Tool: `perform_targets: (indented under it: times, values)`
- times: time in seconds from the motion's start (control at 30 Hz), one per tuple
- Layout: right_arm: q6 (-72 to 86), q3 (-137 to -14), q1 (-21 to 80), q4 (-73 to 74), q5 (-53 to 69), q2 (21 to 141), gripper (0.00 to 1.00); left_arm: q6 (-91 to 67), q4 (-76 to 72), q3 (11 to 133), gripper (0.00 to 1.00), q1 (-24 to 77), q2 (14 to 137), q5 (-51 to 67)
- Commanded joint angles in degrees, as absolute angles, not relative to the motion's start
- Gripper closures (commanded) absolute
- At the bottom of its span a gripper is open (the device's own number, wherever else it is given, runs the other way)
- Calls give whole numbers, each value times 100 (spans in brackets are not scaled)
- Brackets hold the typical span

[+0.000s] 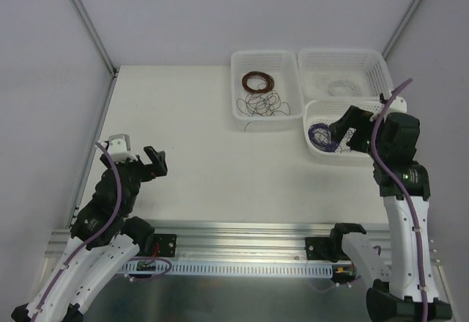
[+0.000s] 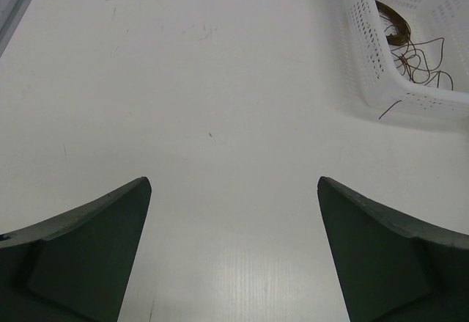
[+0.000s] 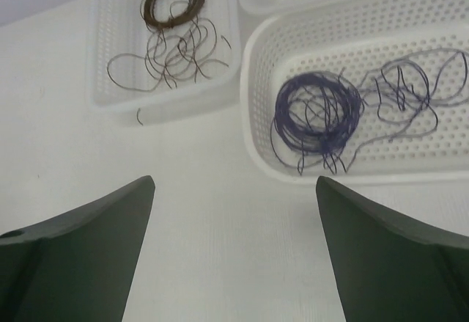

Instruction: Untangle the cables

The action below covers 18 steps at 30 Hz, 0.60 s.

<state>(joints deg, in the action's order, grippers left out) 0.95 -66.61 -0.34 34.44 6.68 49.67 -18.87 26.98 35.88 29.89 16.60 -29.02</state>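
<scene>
Both stand spread and empty: left gripper [image 2: 233, 183], right gripper [image 3: 234, 183]. Pinch one loose strand of the cables [image 3: 401, 83] ahead-right of it, clear of the wound coil [image 3: 284, 113] dead ahead.

The bench [image 2: 220, 80] is smooth matt white, faintly scuffed. Beyond the jaws, the baskets [image 3: 250, 94] are perforated white plastic and the cables [image 3: 399, 91] thin, dull brown or purple wire. The jaws look like matt dark plastic.

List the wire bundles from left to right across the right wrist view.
Brown coil in the left basket, purple coil, loose purple strands, both in the right basket.
</scene>
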Motion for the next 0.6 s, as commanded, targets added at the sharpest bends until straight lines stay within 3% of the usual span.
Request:
perform_targets:
  times: [0.0,0.33,0.57]
  values:
    - [132,-6250,-9,3884,608,3940,3,-1969,2689,3586,1,2944,1600,-2839]
    - [-457,-5687,158,5149,-667,1146,3,-2127,2672,3489,1,2936,1020,-3163]
    - [-589,-5581,228,5159,-1248,-228,3,-2171,2681,3384,1,2953,423,-3419]
